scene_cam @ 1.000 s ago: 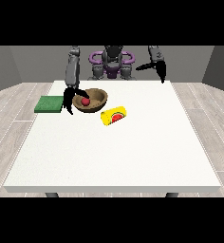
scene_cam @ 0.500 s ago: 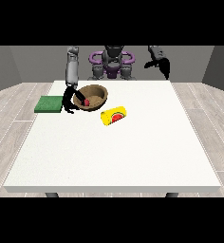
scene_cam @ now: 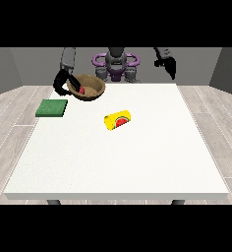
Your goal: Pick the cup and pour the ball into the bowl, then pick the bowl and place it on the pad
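A brown bowl [scene_cam: 90, 88] with a red ball [scene_cam: 82, 90] inside hangs tilted above the table's far left part. The hand at the view's left [scene_cam: 62, 82] is curled round the bowl's left rim and holds it up. A yellow cup [scene_cam: 117, 119] with a red mark lies on its side near the table's middle. A green pad [scene_cam: 52, 108] lies flat at the table's left edge, below and left of the bowl. The hand at the view's right [scene_cam: 169, 65] hangs raised behind the table's far right corner, holding nothing.
The white table [scene_cam: 118, 157] stretches wide towards the camera. The robot's torso [scene_cam: 115, 63] stands behind the far edge.
The bowl with the ball has been lifted off the table and tilted. The hand at the view's right has risen and drawn back a little.
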